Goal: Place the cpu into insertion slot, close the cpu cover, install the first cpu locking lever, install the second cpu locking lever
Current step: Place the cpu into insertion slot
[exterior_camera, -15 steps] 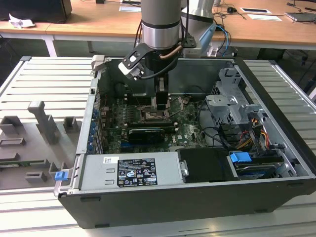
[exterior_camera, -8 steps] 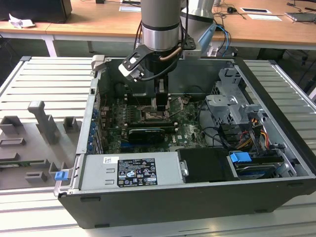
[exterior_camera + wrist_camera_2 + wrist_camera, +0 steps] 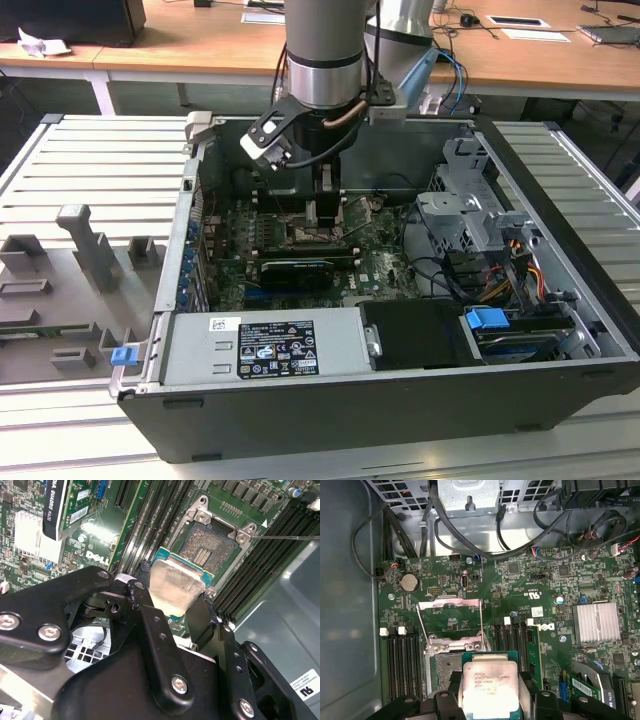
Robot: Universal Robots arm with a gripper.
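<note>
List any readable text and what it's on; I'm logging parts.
Grey box label: fine print, too small to read.
cpu in the gripper: faint etched lines, too small to read.
Motherboard: white logo lettering and tiny markings.
Black card: white lettering along its edge.

silvery cpu (image 3: 490,685) gripped above socket (image 3: 207,550); cpu cover (image 3: 447,602) open

Setting: robotics lab or workshop.
Evidence: opened computer case (image 3: 400,400) on ribbed metal bench (image 3: 100,160); grey fixture blocks (image 3: 85,245) alongside; wooden desks (image 3: 200,50) behind.
</note>
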